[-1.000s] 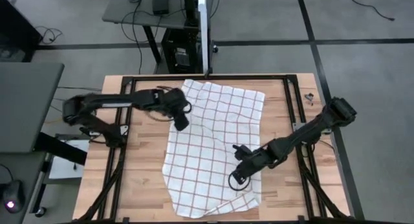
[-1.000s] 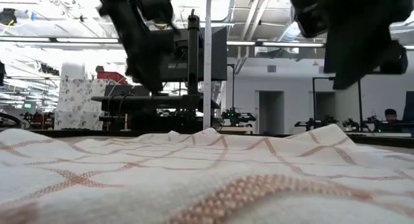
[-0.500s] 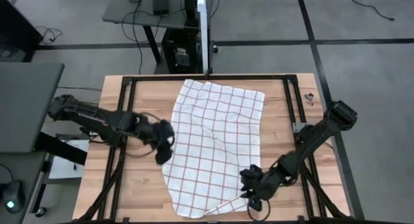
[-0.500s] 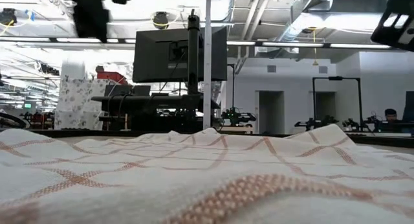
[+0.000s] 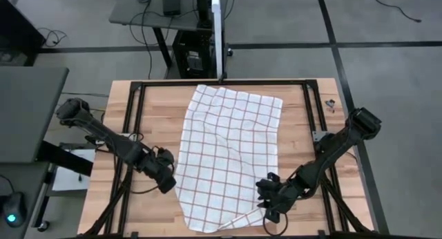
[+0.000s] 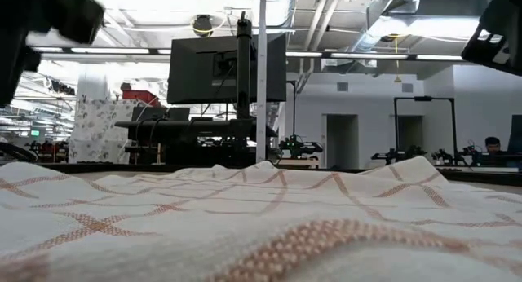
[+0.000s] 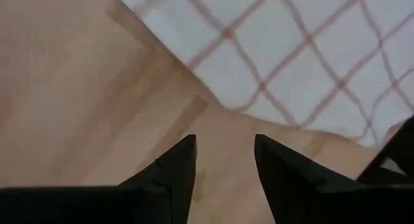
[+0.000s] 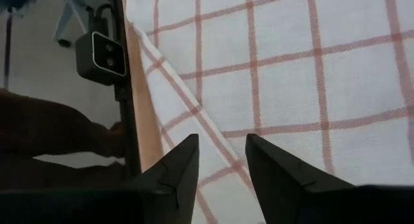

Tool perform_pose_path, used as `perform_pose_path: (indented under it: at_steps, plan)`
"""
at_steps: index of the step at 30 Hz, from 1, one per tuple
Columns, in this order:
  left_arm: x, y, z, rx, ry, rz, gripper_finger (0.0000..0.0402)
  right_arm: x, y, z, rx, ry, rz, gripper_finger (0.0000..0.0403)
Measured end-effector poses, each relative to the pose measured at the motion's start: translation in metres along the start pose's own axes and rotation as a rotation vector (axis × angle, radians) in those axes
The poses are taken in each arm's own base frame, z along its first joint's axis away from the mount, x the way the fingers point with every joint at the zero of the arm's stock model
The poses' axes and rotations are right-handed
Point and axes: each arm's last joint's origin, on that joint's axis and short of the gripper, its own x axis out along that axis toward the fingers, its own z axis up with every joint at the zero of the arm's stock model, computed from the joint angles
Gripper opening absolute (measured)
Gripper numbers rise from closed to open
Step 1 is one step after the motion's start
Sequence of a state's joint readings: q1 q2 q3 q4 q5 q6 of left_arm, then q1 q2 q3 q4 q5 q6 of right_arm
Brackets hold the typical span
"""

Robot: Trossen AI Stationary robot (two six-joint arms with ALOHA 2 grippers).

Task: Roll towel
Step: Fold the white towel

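Left gripper point(image 5: 166, 184) sits low over bare wood just beside the towel's left edge, near the front corner; its wrist view shows the fingers point(image 7: 174, 166) parted with only table between them, nothing held. Right gripper point(image 5: 273, 213) is positioned over the towel's front right corner, where the cloth is folded over on itself; its fingers point(image 8: 176, 169) stand slightly apart above the fold, not clamped on fabric as far as can be seen. The table point(image 5: 304, 121), the largest item, carries the towel point(image 5: 231, 153) near its centre, spread nearly flat with shallow wrinkles along the left side. Long axis of the towel runs front to back, tilted a little so the far end leans toward the right arm's side. Progress assessment: rolling has not begun. No rolled section is visible; only the small fold at the front right corner departs from flat. Judged remaining: both grippers must take the front edge and turn the cloth over itself along the full length.
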State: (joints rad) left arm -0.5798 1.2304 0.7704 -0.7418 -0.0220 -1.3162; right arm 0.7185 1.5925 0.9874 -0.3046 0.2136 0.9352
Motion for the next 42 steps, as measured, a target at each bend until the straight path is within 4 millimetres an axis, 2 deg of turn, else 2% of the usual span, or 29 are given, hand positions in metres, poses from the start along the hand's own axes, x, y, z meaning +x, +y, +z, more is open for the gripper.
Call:
perform_pose_path:
  at_steps: [6,12,16,22,27,30,35,38,42]
  plan:
    - [0.037,0.015,-0.002,-0.046,-0.031,-0.169,0.0175,-0.002,0.006,-0.009,-0.022,0.020,0.013,0.0124]
    - [0.060,0.037,-0.007,-0.040,-0.060,-0.179,0.0185,-0.004,0.011,-0.016,-0.017,0.035,0.026,0.0124]
    - [0.068,0.043,-0.008,-0.006,-0.114,-0.249,0.0185,-0.004,0.010,-0.016,-0.016,0.035,0.026,0.0124]
    - [0.070,0.042,-0.007,0.087,-0.157,-0.298,0.0185,-0.003,0.008,-0.012,-0.067,0.028,0.019,0.0124]
    - [0.076,0.035,-0.005,0.140,-0.193,-0.341,0.0185,0.001,-0.003,0.003,-0.043,0.003,-0.013,0.0124]
    - [0.087,0.028,-0.006,0.152,-0.170,-0.392,0.0185,0.003,-0.011,0.013,-0.023,-0.013,-0.034,0.0123]
    - [0.099,0.018,-0.012,0.173,-0.076,-0.469,0.0185,0.006,-0.022,0.026,-0.061,-0.033,-0.060,0.0123]
    - [0.098,0.013,-0.015,0.174,0.005,-0.502,0.0185,0.007,-0.029,0.033,-0.107,-0.038,-0.080,0.0123]
    - [0.092,0.011,-0.018,0.093,0.147,-0.545,0.0185,0.008,-0.044,0.041,-0.133,-0.017,-0.141,0.0123]
